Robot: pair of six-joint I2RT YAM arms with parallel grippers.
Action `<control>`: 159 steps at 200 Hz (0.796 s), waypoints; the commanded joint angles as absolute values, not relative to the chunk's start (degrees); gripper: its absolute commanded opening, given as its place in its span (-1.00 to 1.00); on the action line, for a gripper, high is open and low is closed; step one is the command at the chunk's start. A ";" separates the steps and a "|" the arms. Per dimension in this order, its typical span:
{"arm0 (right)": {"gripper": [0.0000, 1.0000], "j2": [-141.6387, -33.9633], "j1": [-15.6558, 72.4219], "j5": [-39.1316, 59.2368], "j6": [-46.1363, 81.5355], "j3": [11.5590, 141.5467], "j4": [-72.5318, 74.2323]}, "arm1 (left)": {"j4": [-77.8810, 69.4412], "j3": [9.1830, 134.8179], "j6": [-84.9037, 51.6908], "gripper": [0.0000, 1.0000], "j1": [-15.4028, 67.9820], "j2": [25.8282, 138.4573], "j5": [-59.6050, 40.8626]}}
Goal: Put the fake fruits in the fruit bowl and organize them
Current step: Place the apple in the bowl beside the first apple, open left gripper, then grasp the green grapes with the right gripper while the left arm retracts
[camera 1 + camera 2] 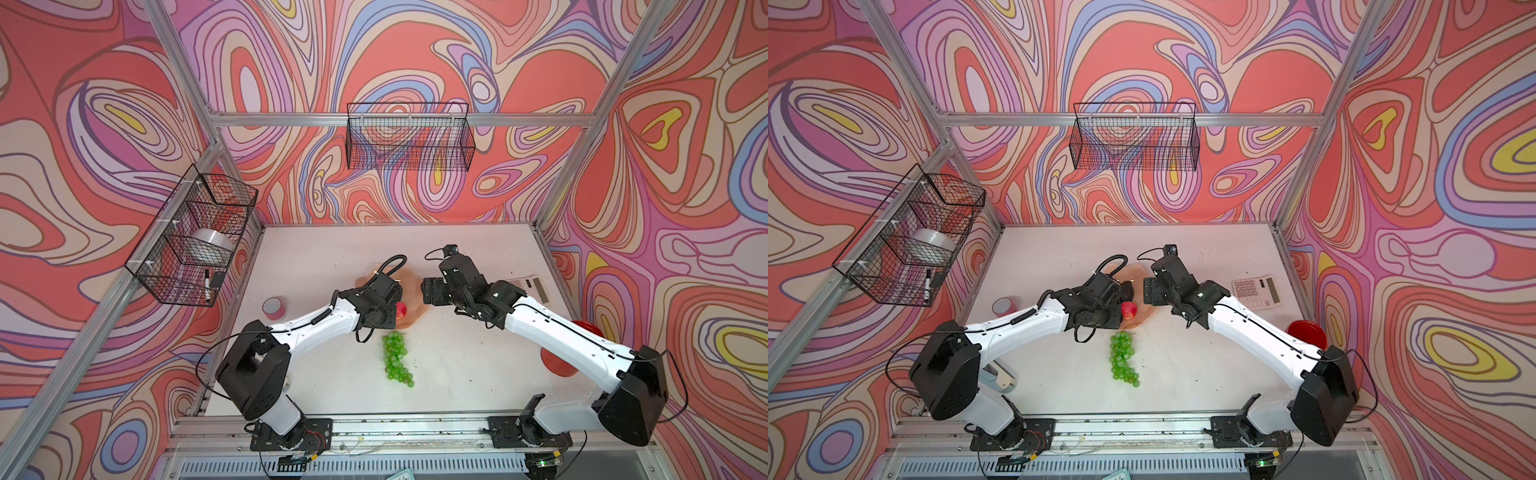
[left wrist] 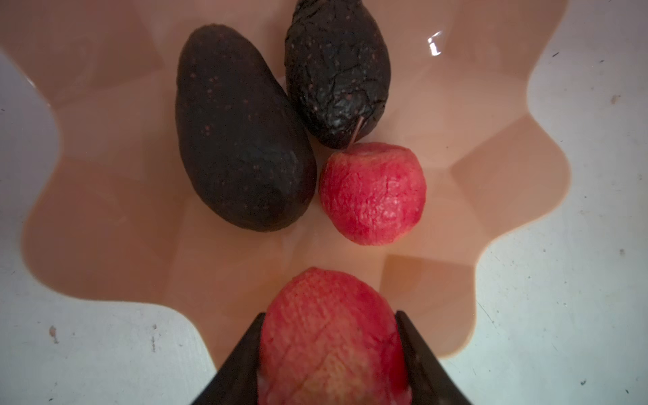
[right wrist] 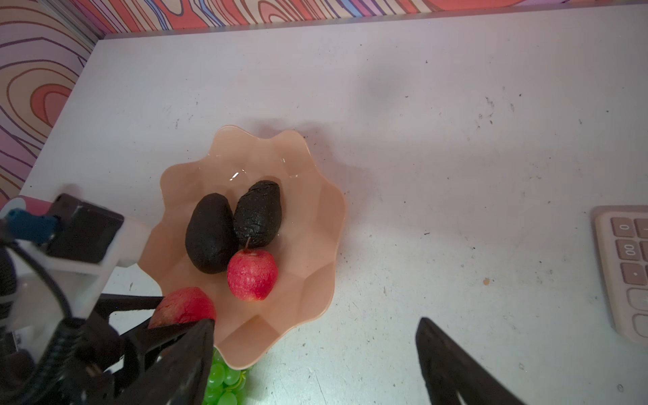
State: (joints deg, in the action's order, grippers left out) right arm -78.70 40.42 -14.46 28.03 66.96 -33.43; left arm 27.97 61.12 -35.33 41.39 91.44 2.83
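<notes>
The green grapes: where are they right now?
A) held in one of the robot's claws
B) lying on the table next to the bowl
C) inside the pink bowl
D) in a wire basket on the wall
B: the grapes lie on the white table, right by the rim of the fruit bowl, with no claw on them.

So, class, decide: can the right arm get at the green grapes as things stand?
Probably yes. The right gripper is open and empty, and the grapes lie uncovered on the table; only the left gripper, holding an apple, crowds their far end.
</notes>
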 commanded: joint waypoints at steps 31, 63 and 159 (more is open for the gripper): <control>0.86 -76.85 40.12 -14.64 29.81 64.43 -35.09 | 26.46 64.22 -35.99 0.16 40.52 95.02 3.26; 0.86 -76.24 40.14 -14.53 30.13 63.60 -35.50 | 26.63 65.47 -36.69 0.26 40.30 96.80 3.27; 0.82 -73.98 44.68 -10.24 29.68 60.25 -35.37 | 24.84 65.93 -34.84 0.73 39.63 89.54 6.07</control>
